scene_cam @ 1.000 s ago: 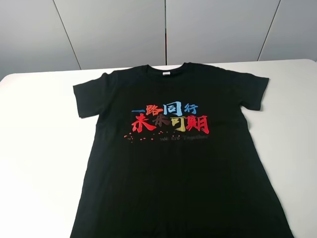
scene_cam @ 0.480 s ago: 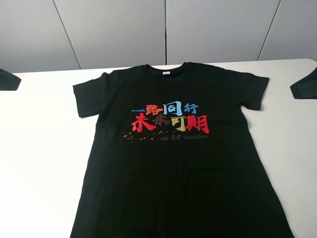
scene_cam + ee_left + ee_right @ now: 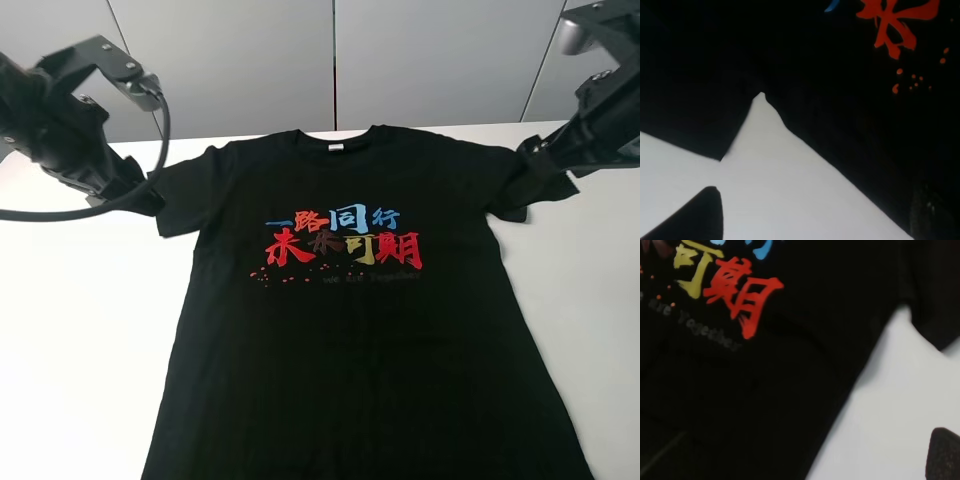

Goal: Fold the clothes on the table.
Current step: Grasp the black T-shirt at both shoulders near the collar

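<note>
Swinging in this past second over the sleeves of the flat T-shirt [image 3: 360, 340], my left gripper [image 3: 135, 195] and right gripper [image 3: 548, 160], both open, are only starting the fold.

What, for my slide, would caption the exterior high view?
Left gripper and right gripper at the sleeves of a black T-shirt on a white table.
</note>
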Robot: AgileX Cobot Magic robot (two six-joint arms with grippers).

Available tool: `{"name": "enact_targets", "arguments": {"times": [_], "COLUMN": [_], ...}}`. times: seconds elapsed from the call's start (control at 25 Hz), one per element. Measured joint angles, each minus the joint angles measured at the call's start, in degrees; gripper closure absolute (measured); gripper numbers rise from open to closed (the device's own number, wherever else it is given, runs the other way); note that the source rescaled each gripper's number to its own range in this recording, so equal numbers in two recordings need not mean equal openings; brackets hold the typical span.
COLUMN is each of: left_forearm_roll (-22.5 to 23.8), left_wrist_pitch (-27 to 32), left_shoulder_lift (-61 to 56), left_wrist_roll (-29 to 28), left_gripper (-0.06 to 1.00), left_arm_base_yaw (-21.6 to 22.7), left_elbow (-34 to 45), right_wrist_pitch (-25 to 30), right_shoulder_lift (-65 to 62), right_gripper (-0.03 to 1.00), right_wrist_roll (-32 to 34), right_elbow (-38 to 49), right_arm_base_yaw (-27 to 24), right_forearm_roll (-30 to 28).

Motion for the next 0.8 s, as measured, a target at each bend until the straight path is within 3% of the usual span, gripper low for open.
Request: {"name": "enact_targets", "arguments": {"times": [0.44,0.8], "left_forearm_roll": [1.6,5.4], "left_wrist_pitch": [3.0,3.3], "left_shoulder_lift": [19.0,26.1], "left_wrist_roll": [-2.1,-4.9], "left_gripper": [-0.06,-0.06], "left_arm_base_yaw": [-4.3,-4.3], "left_elbow": [-12.1,-13.4], "right_wrist_pitch": [-1.6,-3.4], "right_shoulder_lift": [13.8,15.1], "right_gripper": [-0.03,-0.03], "right_wrist_roll": [-1.3,-1.4], "right_elbow": [-2.7,-2.7], "right_arm_base_yaw": [0.3,0.3], "right_forearm_roll": [-0.1,0.0]}}
